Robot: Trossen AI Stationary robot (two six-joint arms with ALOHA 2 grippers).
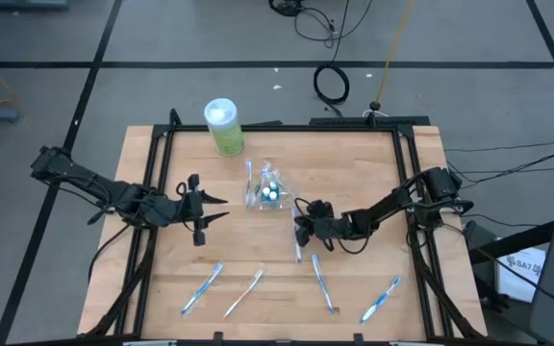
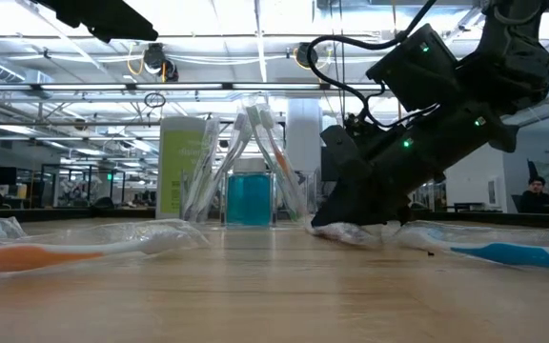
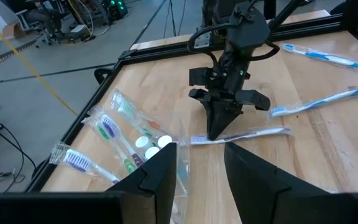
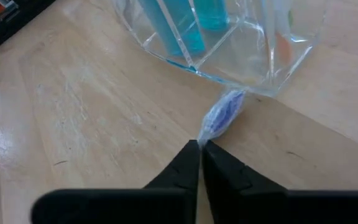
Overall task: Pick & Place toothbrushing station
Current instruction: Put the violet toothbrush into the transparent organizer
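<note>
Wrapped toothbrush [image 3: 241, 134] lying on the tabletop [image 1: 354, 159] beside the clear holder [image 1: 265, 188], pinched by its wrapper in the closed right gripper [image 1: 299, 234]; thin film may slip or tear on lifting.

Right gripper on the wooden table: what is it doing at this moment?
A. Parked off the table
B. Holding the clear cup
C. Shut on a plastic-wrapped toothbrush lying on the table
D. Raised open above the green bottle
C: the right gripper is down at the wooden table with its fingertips pinched shut on the plastic-wrapped toothbrush, beside the clear plastic cup.
</note>
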